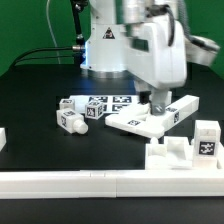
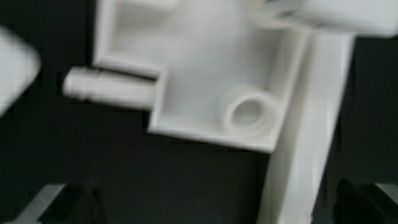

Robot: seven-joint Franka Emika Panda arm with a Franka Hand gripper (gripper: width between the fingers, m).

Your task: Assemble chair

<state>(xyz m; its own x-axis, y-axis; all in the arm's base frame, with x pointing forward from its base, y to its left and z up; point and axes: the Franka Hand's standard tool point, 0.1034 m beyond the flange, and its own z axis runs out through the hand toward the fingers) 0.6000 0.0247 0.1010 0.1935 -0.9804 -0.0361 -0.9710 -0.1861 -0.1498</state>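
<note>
Starting at the front of the exterior view, a long plain white rail (image 1: 90, 182) runs across the near edge of the black table (image 1: 30, 95) and is cut off at both sides of the frame. Just behind it, toward the exterior view's right, stand two loose chair pieces. One is a notched block (image 1: 170, 153) against the rail, and the other is a tagged upright block (image 1: 207, 139) near the frame's edge. A further white piece (image 1: 3, 138) at the exterior view's left edge is mostly cut off, and its kind cannot be told.

Mid-table, the chair's slab (image 1: 140, 122) lies flat, with a second tagged part (image 1: 178, 108) resting at its far right corner. The arm (image 1: 150, 50) reaches down from its base with the wrist roughly vertical. The gripper (image 1: 156, 102) points straight down over the table near the front rail, fingertips well above the table top. The jaws stand most of the way open and grasp nothing.

In the wrist view the two dark fingers (image 2: 71, 205) show at the frame's edge, well apart, with bare table and the end of a long white plank between them. Beyond them lies a blurred white part with a round socket (image 2: 249, 108) and a short peg (image 2: 103, 85) sticking out sideways. The long plank (image 2: 306, 140) runs alongside it.

To the exterior view's left of the slab lie three small tagged legs (image 1: 68, 121), close together. Behind them the marker board (image 1: 122, 100) lies flat, partly hidden by the gripper. Farthest back are the arm's base (image 1: 105, 45) and dark cables (image 1: 40, 50) before a green backdrop (image 1: 30, 20).
</note>
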